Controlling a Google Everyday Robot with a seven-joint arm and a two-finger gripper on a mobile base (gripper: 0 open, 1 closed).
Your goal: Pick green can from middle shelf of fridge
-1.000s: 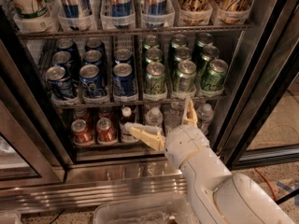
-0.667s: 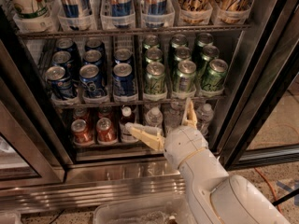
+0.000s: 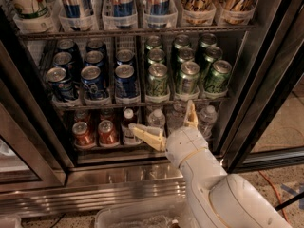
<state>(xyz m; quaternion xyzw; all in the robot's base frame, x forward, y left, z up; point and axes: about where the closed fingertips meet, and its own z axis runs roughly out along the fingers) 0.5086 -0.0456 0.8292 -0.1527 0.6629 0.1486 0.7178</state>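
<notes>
The fridge [image 3: 142, 179] stands open before me, with wire shelves of cans. The middle shelf [image 3: 137, 99] holds dark blue cans on the left and several green cans on the right. The nearest green cans stand in the front row: one at centre [image 3: 157, 80], one beside it [image 3: 188, 78], one at the far right [image 3: 217, 77]. My gripper [image 3: 161, 118] is open and empty. It sits just below the middle shelf's front rail, in front of the lower shelf. One finger [image 3: 147, 135] points left, the other [image 3: 190, 114] points up toward the green cans.
Tall slim cans [image 3: 122, 4] fill the top rack. Small red cans [image 3: 95, 133] and water bottles [image 3: 206, 120] stand on the lower shelf behind my gripper. The dark door frame [image 3: 266, 80] runs down the right side. A clear plastic bin [image 3: 137, 217] sits below my arm.
The arm has edged slightly lower. The gripper stays open at about the same place below the middle shelf.
</notes>
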